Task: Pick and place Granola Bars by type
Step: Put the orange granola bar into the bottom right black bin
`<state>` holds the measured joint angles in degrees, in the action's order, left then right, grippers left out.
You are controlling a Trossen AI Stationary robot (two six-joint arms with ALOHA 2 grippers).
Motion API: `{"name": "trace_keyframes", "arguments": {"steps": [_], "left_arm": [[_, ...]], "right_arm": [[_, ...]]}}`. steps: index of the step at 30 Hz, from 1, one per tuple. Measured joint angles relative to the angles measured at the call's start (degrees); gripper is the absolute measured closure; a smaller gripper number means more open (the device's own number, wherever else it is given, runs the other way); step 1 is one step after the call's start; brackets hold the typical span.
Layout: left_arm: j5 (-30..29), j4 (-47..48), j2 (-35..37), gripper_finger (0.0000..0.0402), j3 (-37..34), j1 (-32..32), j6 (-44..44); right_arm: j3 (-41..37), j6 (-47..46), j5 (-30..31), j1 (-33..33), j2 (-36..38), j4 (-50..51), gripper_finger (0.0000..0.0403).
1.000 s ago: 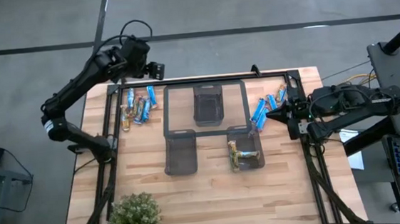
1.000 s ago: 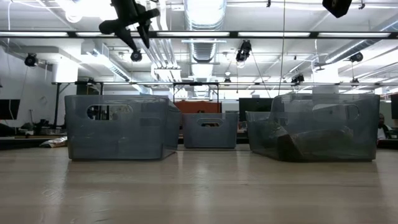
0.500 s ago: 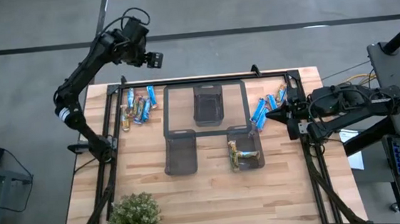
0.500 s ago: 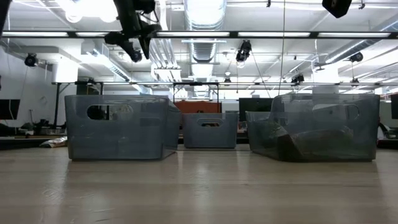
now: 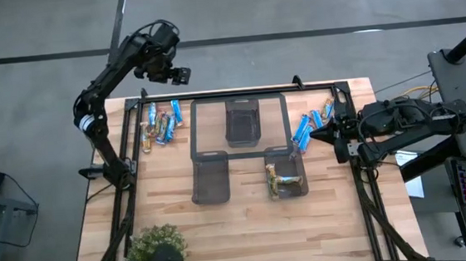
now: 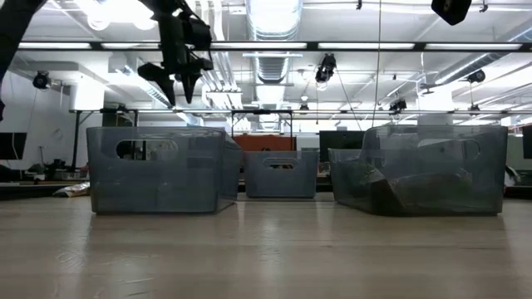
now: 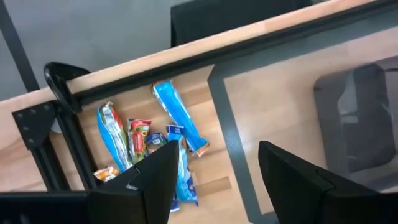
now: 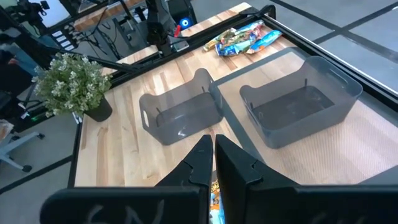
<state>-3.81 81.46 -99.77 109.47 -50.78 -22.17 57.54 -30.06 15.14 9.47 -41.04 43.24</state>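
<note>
Left claw (image 5: 180, 71) farther back, lower.

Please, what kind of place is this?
Probably a robotics lab in an open industrial hall: a wooden worktable with a metal frame, bare ceiling ducts, and desks with monitors behind.

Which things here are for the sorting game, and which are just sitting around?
For the job:
- left pile of granola bars
- right pile of granola bars
- bars already in one bin
- three bins

Just lying about:
- potted plant
</note>
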Motion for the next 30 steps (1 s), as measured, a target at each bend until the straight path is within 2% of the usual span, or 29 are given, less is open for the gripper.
{"name": "trace_keyframes", "arguments": {"steps": [11, 19, 22, 25, 30], "left_arm": [[2.6, 1.1, -3.7, 0.0197, -1.5, 0.0, -3.2], [4.1, -1.6, -2.1, 0.0197, -12.0, 0.0, -5.4], [6.5, -6.5, -0.7, 0.0197, -16.0, 0.1, -7.2], [9.2, -11.2, 0.1, 0.0197, -19.2, 0.3, -9.9], [8.7, -14.2, 0.3, 0.0199, -24.0, 0.4, -16.4]], "right_arm": [[0.0, 0.0, 0.0, 0.0, 0.0, 0.0, 0.0390], [0.0, 0.2, 0.0, 0.0, 0.0, 0.0, 0.0390], [0.0, 0.3, 0.0, 0.0, -0.1, 0.0, 0.0390], [0.0, 0.2, 0.0, 0.0, -0.1, 0.0, 0.0390], [0.0, 0.2, 0.0, 0.0, -0.1, 0.0, 0.0390]]}}
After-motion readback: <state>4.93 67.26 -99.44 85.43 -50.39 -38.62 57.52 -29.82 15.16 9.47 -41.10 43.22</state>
